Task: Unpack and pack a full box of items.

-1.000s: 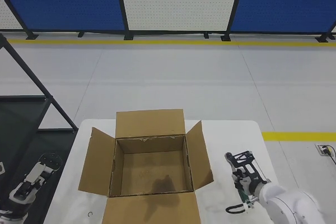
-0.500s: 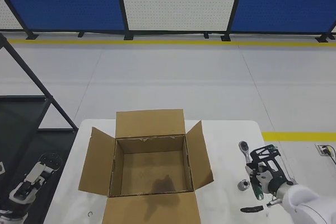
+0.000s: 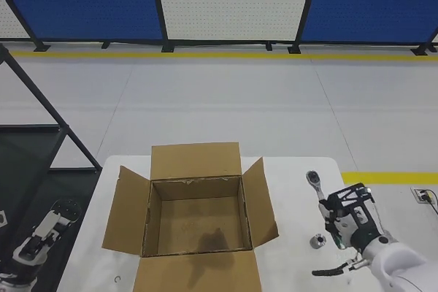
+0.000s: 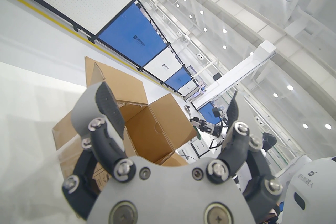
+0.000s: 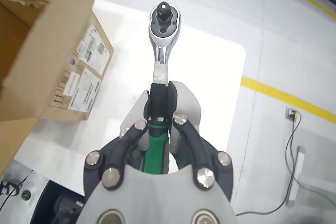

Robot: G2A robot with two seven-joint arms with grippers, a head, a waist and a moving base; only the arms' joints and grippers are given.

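My right hand (image 5: 159,97) grasps the green-handled chrome ratchet wrench (image 5: 164,25) at its grippy handle; stiff, probably head-heavy, liable to droop.

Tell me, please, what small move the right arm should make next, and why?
Probably carry the ratchet wrench into the cardboard box. The right gripper is shut on its green handle, holding it above the table beside the cardboard box, which is open and looks empty, so packing seems under way.
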